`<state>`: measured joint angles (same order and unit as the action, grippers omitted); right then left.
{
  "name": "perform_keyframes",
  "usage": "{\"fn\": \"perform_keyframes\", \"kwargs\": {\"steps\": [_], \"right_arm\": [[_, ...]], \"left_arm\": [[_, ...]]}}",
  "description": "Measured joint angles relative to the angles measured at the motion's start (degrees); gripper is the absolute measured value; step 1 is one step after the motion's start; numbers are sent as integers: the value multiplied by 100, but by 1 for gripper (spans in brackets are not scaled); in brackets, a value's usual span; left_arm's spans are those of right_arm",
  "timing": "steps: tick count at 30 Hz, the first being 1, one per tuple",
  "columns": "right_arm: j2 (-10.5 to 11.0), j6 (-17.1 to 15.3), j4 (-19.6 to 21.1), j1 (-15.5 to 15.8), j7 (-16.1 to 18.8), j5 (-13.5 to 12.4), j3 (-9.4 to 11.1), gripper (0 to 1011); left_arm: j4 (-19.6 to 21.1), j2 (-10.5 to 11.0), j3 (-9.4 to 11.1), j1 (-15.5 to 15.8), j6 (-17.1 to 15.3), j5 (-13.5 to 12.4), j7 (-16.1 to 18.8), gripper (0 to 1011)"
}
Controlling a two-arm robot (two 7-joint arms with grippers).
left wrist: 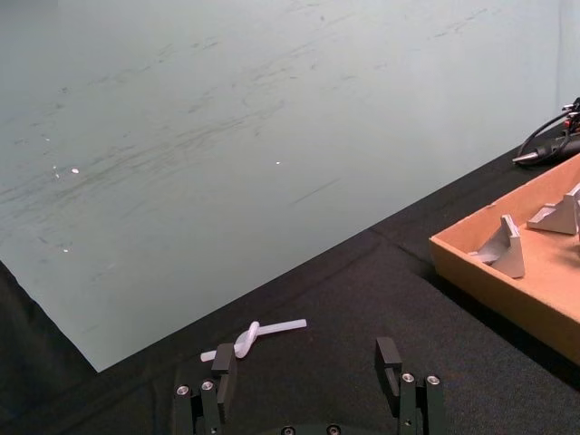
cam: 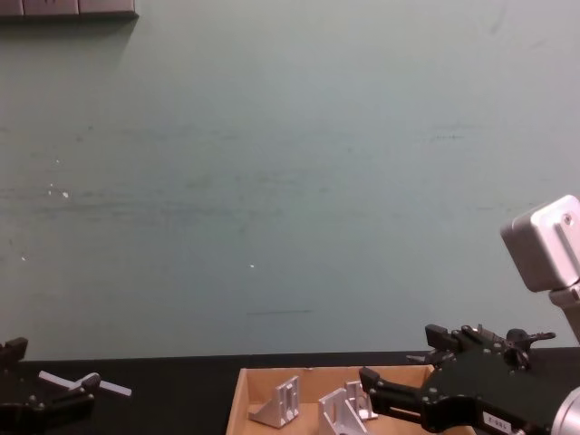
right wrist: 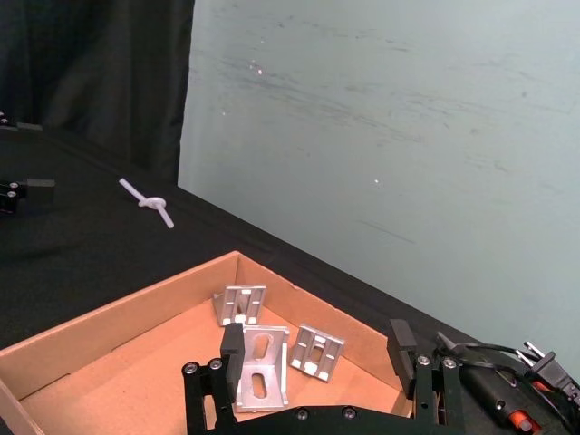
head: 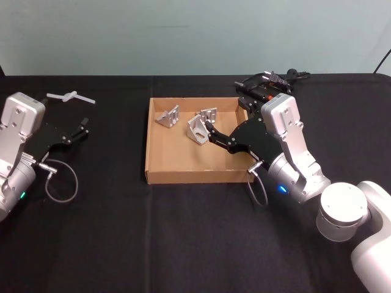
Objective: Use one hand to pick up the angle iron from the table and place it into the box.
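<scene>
Three angle irons [head: 167, 116] [head: 197, 129] [head: 209, 114], one box [head: 183, 176], one white plastic piece [head: 70, 96].

Matt cardboard box [head: 189, 175], shiny metal brackets [head: 197, 130]

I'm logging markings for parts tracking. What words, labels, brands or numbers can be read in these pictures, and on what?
None can be read.
The right gripper carries a small pale label on its black body, too small to read.
The box, the three angle irons in it and the table show no print.

silver angle irons [head: 197, 128], brown box [head: 183, 176], black table [head: 122, 232]
</scene>
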<state>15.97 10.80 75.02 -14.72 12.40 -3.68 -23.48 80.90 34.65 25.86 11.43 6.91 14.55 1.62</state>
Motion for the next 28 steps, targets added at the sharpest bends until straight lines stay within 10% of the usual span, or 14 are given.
{"fn": "perform_keyframes", "kwargs": {"steps": [28], "right_arm": [[5, -18, 2, -8, 10, -4, -6, 1000]], "left_arm": [[0, 0, 0, 0, 0, 0, 0, 1005]]}}
